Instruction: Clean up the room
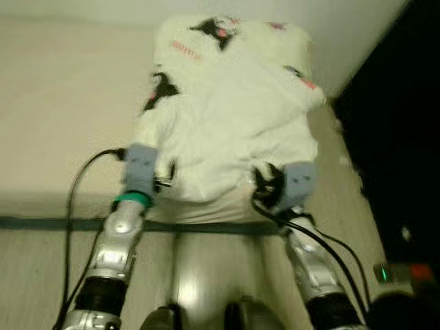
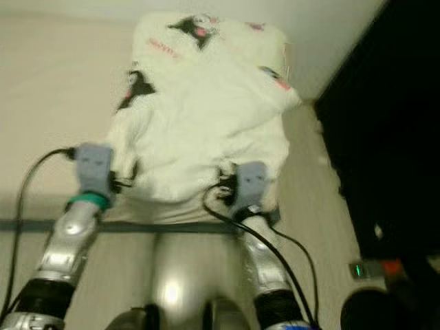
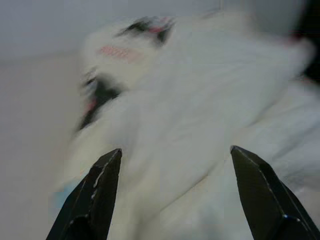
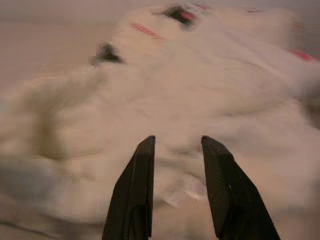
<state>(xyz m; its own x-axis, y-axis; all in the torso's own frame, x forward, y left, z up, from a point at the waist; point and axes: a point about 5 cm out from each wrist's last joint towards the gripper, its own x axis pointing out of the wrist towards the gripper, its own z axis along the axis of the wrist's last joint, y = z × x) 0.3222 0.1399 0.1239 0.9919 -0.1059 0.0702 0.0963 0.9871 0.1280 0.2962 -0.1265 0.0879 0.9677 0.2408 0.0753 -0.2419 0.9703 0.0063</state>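
Note:
A rumpled white blanket [image 1: 227, 110] with black and pink cartoon prints lies bunched on the bed [image 1: 62, 103]. Both my arms reach to its near edge. My left gripper [image 3: 175, 155] is open, its fingers [image 3: 100, 185] spread wide in front of the fabric; from the head it sits at the blanket's near left corner [image 1: 162, 180]. My right gripper [image 4: 177, 140] points at a fold of the blanket with a narrower gap between its fingers [image 4: 142, 170], and nothing is visibly pinched. From the head it sits at the near right corner [image 1: 267, 183]. The wrist views are blurred.
The beige bed sheet stretches to the left, and a dark strip [image 1: 41, 223] marks the bed's near edge. Dark furniture [image 1: 405, 103] stands on the right beyond a narrow strip of floor [image 1: 344, 199]. A small device with a green light [image 1: 385, 273] lies low on the right.

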